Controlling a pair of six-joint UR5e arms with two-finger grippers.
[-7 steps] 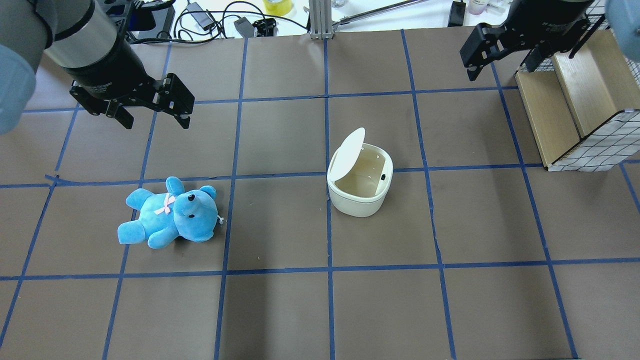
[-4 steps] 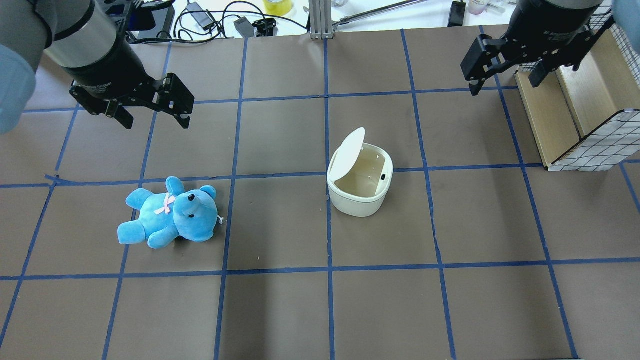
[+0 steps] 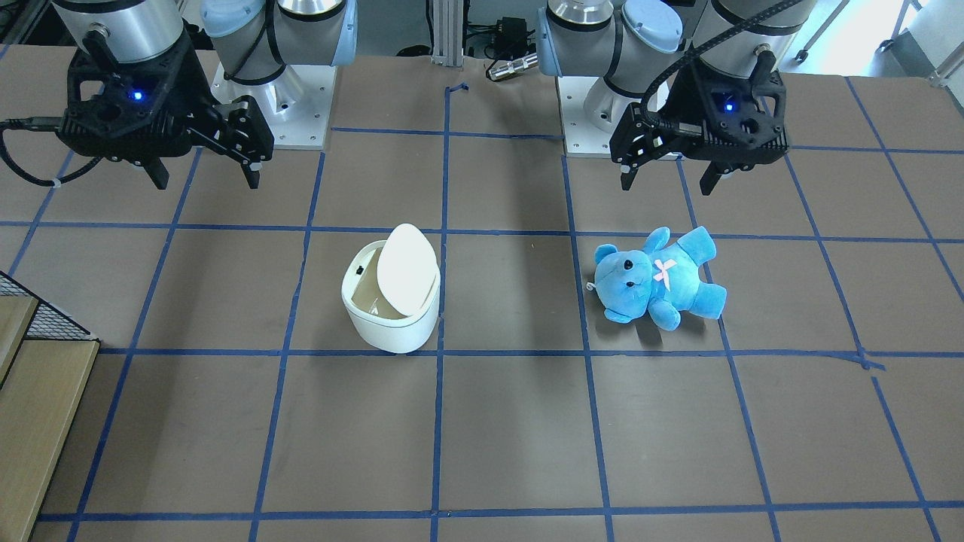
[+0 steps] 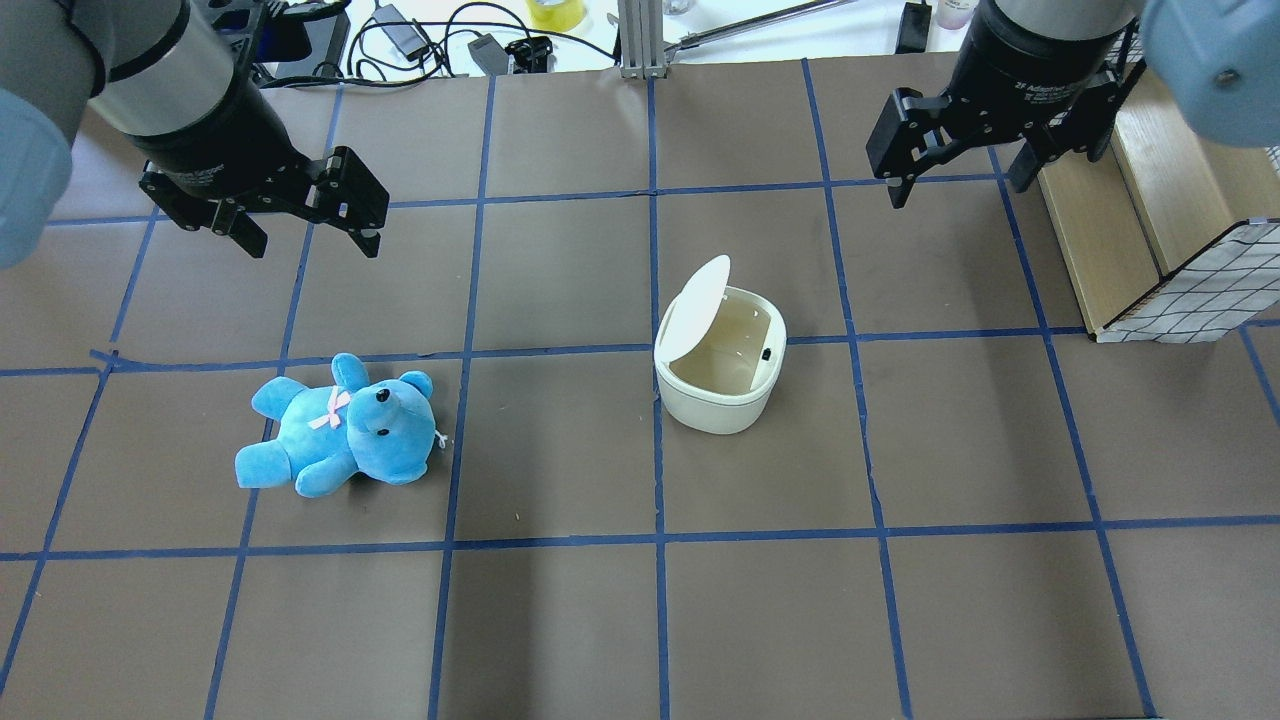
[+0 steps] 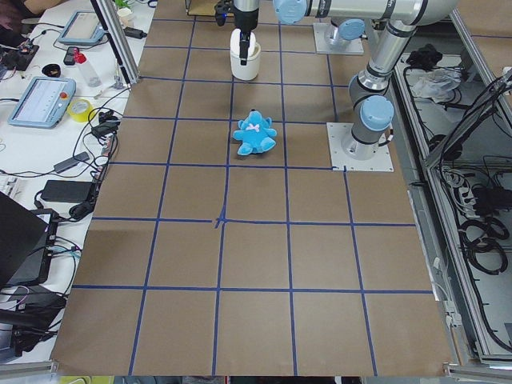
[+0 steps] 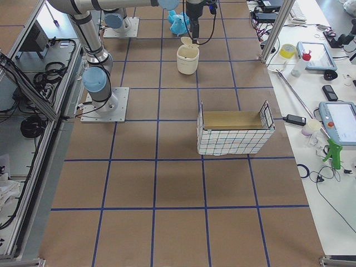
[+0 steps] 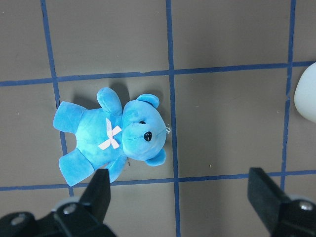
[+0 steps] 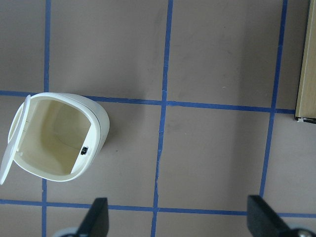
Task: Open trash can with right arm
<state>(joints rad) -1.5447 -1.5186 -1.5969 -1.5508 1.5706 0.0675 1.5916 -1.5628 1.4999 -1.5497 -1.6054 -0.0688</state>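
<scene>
The white trash can stands near the table's middle with its lid swung up, the inside showing. It also shows in the front view and the right wrist view. My right gripper is open and empty, high above the table, behind and to the right of the can; it also shows in the front view. My left gripper is open and empty, above and behind the blue teddy bear.
A wire-mesh basket with wooden boards stands at the right edge, close to my right gripper. Cables and small items lie beyond the table's far edge. Blue tape lines grid the brown tabletop.
My right gripper has moved left and a little down the view, away from the basket and nearer the trash can. The left arm, the can and the teddy have not moved.
</scene>
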